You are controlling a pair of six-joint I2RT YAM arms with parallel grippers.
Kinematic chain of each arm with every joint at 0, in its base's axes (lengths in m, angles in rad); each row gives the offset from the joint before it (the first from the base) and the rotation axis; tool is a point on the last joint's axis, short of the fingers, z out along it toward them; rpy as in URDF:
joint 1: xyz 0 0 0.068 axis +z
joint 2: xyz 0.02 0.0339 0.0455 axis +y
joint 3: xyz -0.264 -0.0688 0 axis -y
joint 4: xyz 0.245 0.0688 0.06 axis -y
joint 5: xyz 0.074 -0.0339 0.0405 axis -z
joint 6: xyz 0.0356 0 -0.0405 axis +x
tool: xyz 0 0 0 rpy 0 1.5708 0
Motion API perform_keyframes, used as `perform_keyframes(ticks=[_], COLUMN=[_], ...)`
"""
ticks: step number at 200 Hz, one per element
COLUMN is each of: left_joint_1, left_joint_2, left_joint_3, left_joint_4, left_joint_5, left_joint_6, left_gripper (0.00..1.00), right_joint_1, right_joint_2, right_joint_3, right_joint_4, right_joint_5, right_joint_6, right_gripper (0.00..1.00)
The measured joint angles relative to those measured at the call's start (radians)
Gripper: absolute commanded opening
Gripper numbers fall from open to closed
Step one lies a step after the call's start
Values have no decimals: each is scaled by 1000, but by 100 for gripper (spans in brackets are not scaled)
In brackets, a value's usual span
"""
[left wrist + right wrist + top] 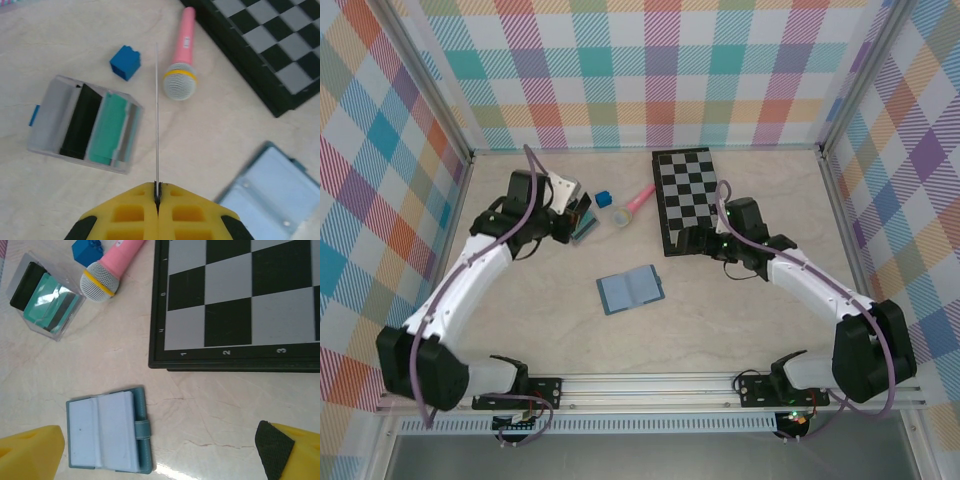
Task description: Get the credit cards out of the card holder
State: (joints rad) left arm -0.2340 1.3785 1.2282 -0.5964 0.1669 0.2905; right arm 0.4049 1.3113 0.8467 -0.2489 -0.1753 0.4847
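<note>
Pinching a thin card [156, 115] by its lower edge, the left fingers [130, 212] are closed tight on it and hold it upright above the table [210, 125]. It hangs just beside a clear box [47, 105] in which a black card [80, 122] and a teal card [107, 131] lean, so the box looks like the card holder. A blue notebook [630, 290] lies opened flat mid-table between the arms, its pale inside facing up and seemingly empty. The right fingers [30, 452] are spread wide near it, beside the chessboard [235, 300], holding nothing, probably ready to steady the card holder.
</note>
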Motion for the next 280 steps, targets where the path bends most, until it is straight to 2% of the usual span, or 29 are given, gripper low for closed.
perform_keyframes(ticks=[36, 63, 118, 195, 280], left_joint_1=[52, 80, 87, 87, 87], left_joint_2=[111, 164, 230, 315, 374], left_joint_3=[34, 22, 7, 6, 6], left_joint_4=[28, 116, 237, 220, 226], left_joint_5=[-39, -78, -101, -91, -148], left_joint_6=[83, 146, 257, 357, 410], left_gripper=[0, 0, 0, 0, 0], right_joint_1=[-9, -9, -9, -9, -12], right_joint_2=[-14, -14, -38, -66, -87], right_joint_3=[-12, -14, -23, -24, -28], right_joint_4=[1, 5, 8, 7, 0], right_joint_5=[-3, -24, -33, -7, 20], right_joint_6=[0, 0, 0, -6, -8], right_gripper=[100, 100, 100, 100, 100])
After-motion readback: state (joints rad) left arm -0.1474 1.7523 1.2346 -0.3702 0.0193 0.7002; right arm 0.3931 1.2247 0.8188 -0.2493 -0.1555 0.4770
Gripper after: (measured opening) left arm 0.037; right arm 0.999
